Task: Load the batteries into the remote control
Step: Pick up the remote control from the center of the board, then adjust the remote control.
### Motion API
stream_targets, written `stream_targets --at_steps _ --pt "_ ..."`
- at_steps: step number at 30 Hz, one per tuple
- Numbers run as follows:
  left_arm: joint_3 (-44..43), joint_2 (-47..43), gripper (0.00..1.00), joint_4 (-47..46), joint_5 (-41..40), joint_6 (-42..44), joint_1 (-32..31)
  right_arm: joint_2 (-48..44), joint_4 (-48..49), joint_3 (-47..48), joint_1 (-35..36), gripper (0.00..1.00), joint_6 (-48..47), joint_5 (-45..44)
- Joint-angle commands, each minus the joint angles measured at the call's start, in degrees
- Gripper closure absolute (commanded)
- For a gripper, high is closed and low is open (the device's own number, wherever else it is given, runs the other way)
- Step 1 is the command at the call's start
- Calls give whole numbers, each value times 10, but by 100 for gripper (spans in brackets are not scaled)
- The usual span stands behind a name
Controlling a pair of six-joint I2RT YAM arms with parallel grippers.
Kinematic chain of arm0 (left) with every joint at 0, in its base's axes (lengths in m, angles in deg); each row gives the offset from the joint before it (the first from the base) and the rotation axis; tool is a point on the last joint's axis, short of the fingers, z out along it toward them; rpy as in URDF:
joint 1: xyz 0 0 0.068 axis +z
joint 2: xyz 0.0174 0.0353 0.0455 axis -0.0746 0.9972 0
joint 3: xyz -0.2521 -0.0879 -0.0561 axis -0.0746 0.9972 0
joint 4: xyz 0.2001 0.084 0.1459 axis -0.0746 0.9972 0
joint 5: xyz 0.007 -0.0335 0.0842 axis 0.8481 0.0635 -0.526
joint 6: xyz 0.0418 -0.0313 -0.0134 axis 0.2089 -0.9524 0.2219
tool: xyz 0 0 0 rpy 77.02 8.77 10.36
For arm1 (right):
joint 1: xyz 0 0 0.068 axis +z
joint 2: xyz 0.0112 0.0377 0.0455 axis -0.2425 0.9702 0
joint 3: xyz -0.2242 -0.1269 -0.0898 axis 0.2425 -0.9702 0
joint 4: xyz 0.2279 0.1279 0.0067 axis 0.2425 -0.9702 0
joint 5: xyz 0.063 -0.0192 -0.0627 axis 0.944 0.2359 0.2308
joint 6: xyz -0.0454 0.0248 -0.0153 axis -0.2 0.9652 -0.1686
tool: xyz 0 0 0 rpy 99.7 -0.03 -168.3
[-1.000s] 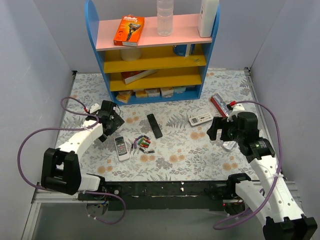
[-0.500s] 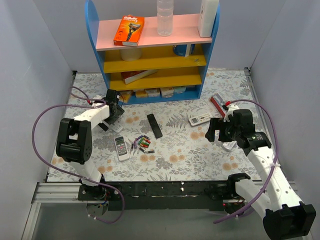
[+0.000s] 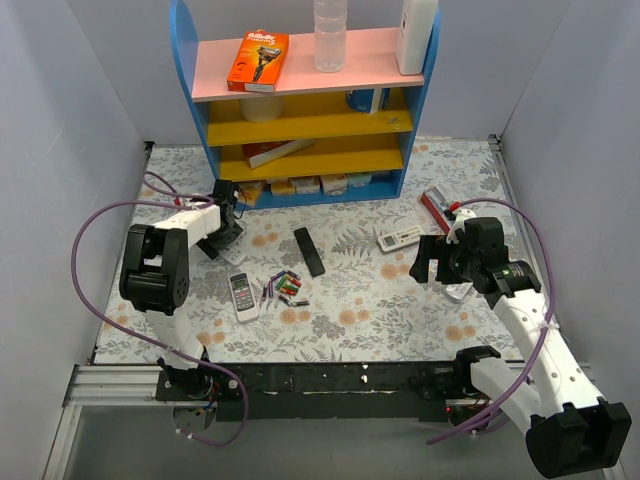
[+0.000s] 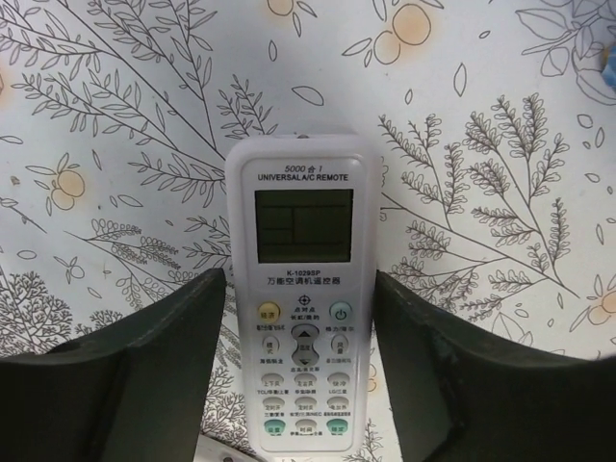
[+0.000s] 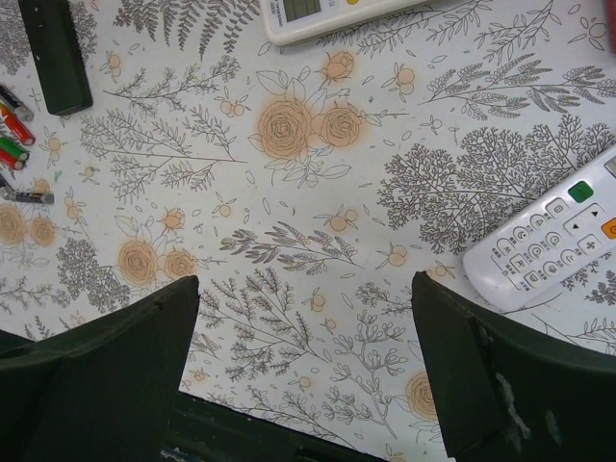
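Observation:
The slim black remote control (image 3: 309,251) lies on the flowered cloth at mid-table; it also shows in the right wrist view (image 5: 56,53). The batteries (image 3: 285,288), a red, green and dark cluster, lie just in front of it and at the left edge of the right wrist view (image 5: 13,123). My left gripper (image 3: 218,240) is open and empty to the left of both. In its wrist view its fingers flank (image 4: 300,281) a grey-white A/C remote (image 4: 300,318) that lies on the cloth. My right gripper (image 3: 440,262) is open and empty over bare cloth (image 5: 305,289), to the right.
The grey-white remote (image 3: 242,296) lies left of the batteries. A white display remote (image 3: 402,238) and another white remote (image 5: 549,241) lie near my right gripper. A red flat item (image 3: 437,208) lies behind it. A blue shelf unit (image 3: 310,110) stands at the back.
My left arm has reached forward, its elbow now nearer the shelf, and its gripper has shifted slightly toward the shelf. My right gripper has lowered a little. The remotes and batteries have not moved.

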Motion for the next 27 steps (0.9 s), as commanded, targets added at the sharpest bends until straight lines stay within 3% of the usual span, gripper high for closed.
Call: stream_targets --at_steps 1,5,11,15,23,27 --pt "18 -23 43 10 5 18 2 -1 12 3 3 2 21 23" --pt "37 -56 63 0 25 40 2 0 32 -7 3 2 35 44" --pt "55 -138 81 -27 90 80 1 -3 94 -30 3 2 74 109" --pt "67 -207 84 -65 159 103 -6 -5 160 -63 6 2 119 189" --pt "115 -336 85 -171 379 105 -28 -20 277 -98 16 2 186 254" --pt "147 -390 85 -234 447 83 -64 -30 331 -112 23 2 218 289"
